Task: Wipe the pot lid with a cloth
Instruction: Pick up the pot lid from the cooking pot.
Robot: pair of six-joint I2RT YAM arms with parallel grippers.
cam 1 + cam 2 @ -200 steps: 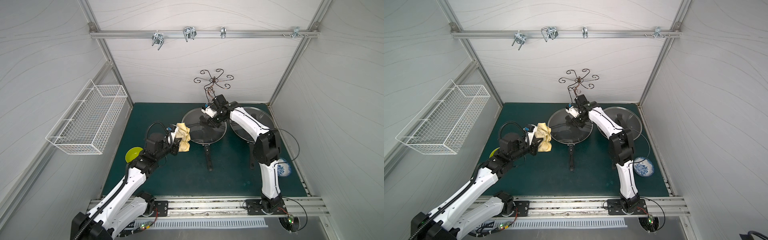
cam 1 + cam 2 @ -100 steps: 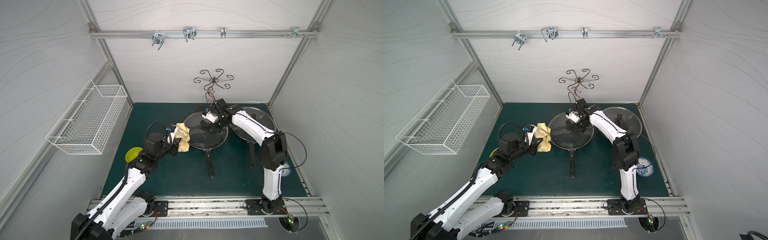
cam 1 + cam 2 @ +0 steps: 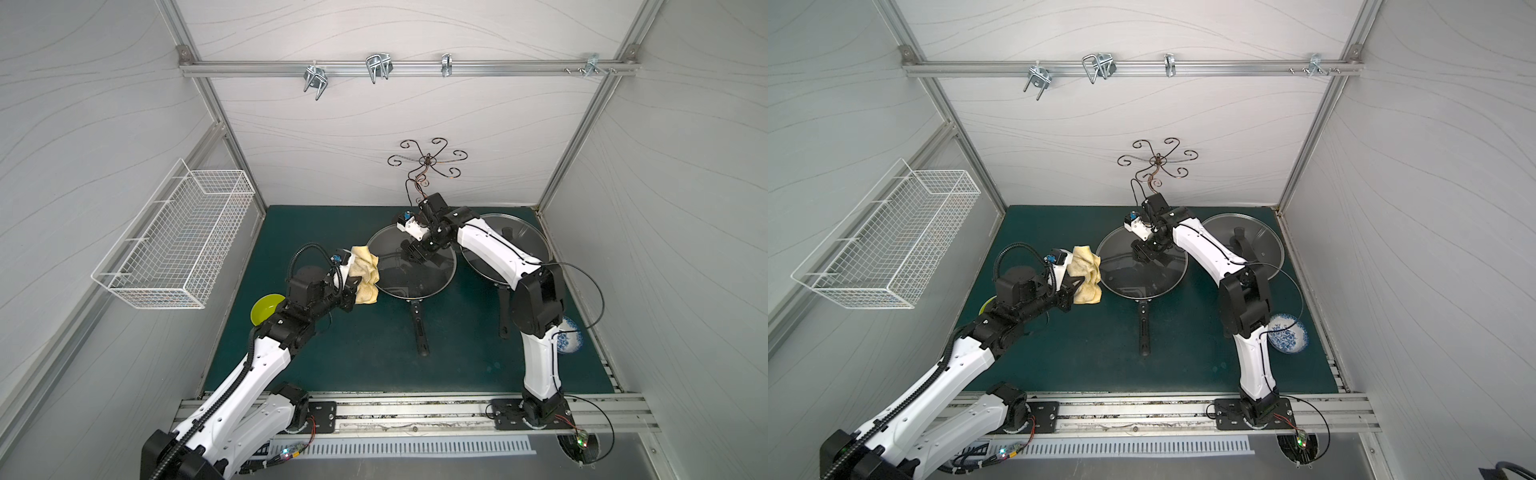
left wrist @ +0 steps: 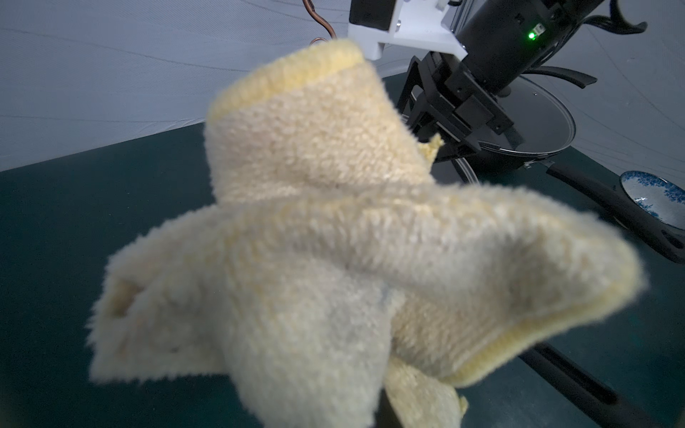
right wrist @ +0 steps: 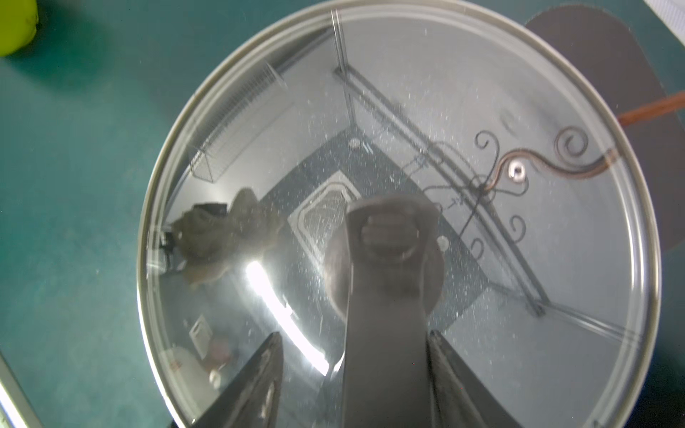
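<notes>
Cloth (image 4: 333, 241): fuzzy, crumpled, pale yellow

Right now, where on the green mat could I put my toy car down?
Bare mat lies between the pan handles and the front rail, and in the back-left corner behind the cloth. The back right is crowded with two lidded pans.

The cloth (image 4: 333, 259) is soft, fuzzy terry pile, matt, with a stitched hem. The pot lid (image 5: 370, 111) is glossy, mirror-like glass dusted with fine specks, set in a smooth metal rim (image 5: 142, 241); its handle (image 5: 385, 315) looks like matt dark plastic. The table mat (image 3: 365, 361) is matt and faintly grainy, and the wire basket (image 3: 178, 241) at frame left is white-coated metal.
</notes>
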